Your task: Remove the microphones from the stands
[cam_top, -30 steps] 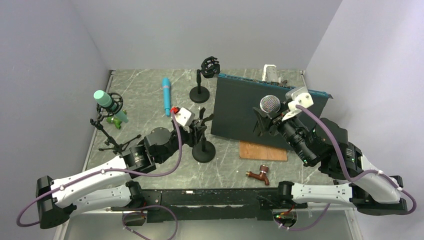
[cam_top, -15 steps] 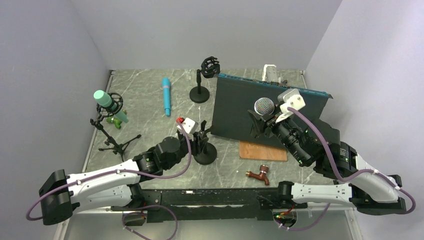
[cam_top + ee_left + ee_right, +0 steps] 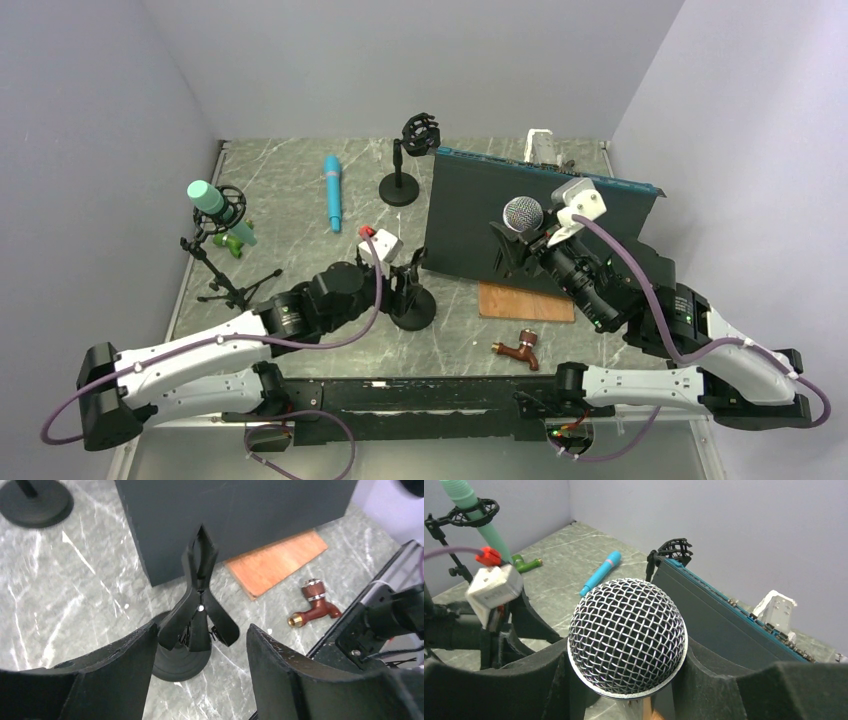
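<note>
The right gripper (image 3: pixel 626 682) is clamped on the mesh-headed microphone (image 3: pixel 626 635), holding it in the air right of the centre of the worktop (image 3: pixel 290 190), apart from the desktop stand (image 3: pixel 199 610). The left gripper (image 3: pixel 200 647) has its jaws spread either side of that stand, toward the near edge.

White arms (image 3: pixel 190 352); purple cables (image 3: pixel 655 300) — black claws (image 3: pixel 200 672).

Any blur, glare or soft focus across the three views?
Top view: even light, soft shadows, no glare, sharp. Left wrist: stand crisp, near fingers dark, low detail. Right wrist: mic grille sharp, left gripper blurred.
</note>
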Action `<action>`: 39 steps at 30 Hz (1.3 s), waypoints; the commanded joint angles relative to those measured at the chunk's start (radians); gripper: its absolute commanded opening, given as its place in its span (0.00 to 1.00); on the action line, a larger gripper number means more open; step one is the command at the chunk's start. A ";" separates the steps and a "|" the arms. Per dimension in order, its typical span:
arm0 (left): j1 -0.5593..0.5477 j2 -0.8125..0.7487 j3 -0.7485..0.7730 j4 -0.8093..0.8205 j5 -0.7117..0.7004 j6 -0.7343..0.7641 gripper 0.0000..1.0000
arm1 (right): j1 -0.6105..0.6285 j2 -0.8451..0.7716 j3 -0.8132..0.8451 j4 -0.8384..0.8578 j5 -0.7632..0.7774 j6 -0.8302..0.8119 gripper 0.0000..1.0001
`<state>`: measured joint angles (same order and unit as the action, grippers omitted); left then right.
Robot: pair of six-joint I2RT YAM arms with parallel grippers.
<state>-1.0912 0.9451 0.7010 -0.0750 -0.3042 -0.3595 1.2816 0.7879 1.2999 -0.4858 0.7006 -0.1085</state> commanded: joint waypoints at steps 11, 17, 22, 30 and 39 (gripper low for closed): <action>-0.003 0.038 0.343 0.138 0.605 0.345 0.80 | 0.003 0.015 -0.010 0.157 -0.198 0.131 0.00; -0.003 0.150 0.413 0.222 0.724 0.392 0.82 | 0.003 0.014 -0.008 0.192 -0.264 0.195 0.00; 0.005 0.227 0.471 0.261 0.776 0.367 0.82 | 0.002 0.014 -0.018 0.197 -0.271 0.221 0.00; 0.043 0.266 0.504 0.278 0.804 0.247 0.75 | 0.002 0.005 -0.047 0.209 -0.287 0.225 0.00; 0.108 0.250 0.470 0.294 0.822 0.163 0.04 | 0.003 -0.008 -0.075 0.240 -0.299 0.218 0.06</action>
<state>-1.0111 1.2129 1.1732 0.1646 0.5400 -0.1398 1.2758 0.8009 1.2301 -0.3233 0.4240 0.1036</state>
